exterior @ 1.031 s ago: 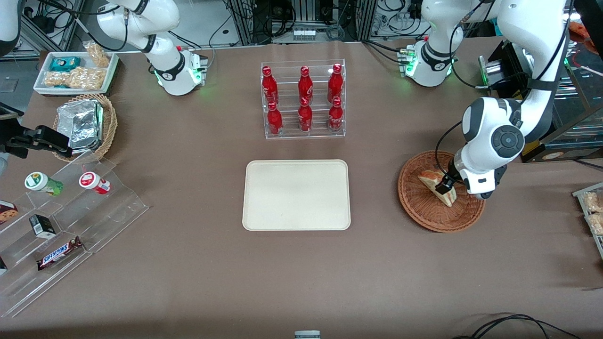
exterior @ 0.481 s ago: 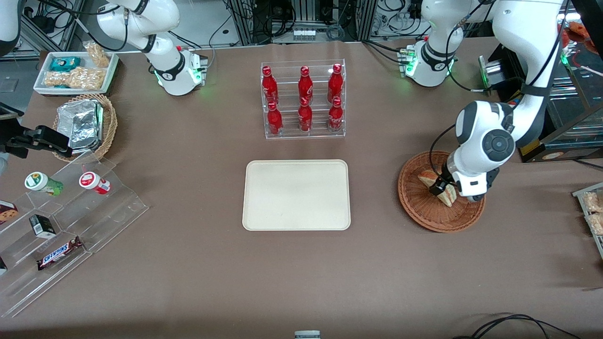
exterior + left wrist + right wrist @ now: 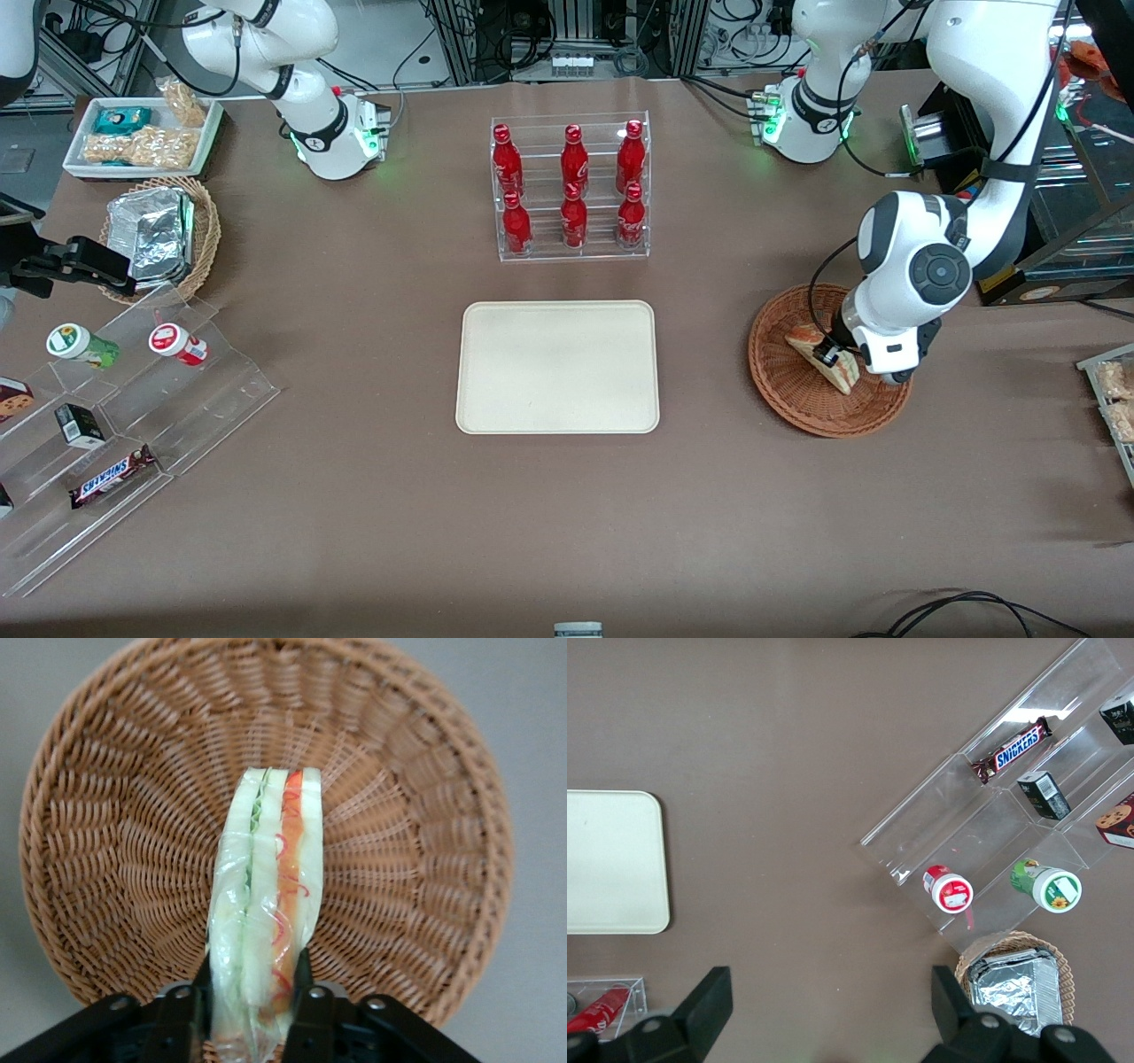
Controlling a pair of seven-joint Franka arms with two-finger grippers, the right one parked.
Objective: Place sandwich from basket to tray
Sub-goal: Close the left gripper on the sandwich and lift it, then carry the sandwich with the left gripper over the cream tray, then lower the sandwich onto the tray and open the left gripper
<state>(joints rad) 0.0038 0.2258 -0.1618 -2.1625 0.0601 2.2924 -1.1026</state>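
Observation:
The sandwich (image 3: 804,338), a plastic-wrapped wedge with pale bread and orange-red and green filling, stands on edge in the round reddish-brown wicker basket (image 3: 784,394) toward the working arm's end of the table. My left gripper (image 3: 833,356) is down in the basket with one finger on each flat side of the sandwich, shut on it. In the left wrist view the fingers (image 3: 303,967) press the wrap of the sandwich (image 3: 270,868) over the basket's weave (image 3: 115,859). The cream-beige tray (image 3: 558,366) lies flat at the table's middle, also in the right wrist view (image 3: 611,859).
A clear rack of red bottles (image 3: 571,186) stands farther from the front camera than the tray. A tan basket with foil packets (image 3: 159,235), a white snack tray (image 3: 142,133) and a clear stepped stand of snacks (image 3: 133,416) lie toward the parked arm's end.
My left gripper has come down lower into the basket around the sandwich and shifted slightly toward the tray. The sandwich has stayed in the basket.

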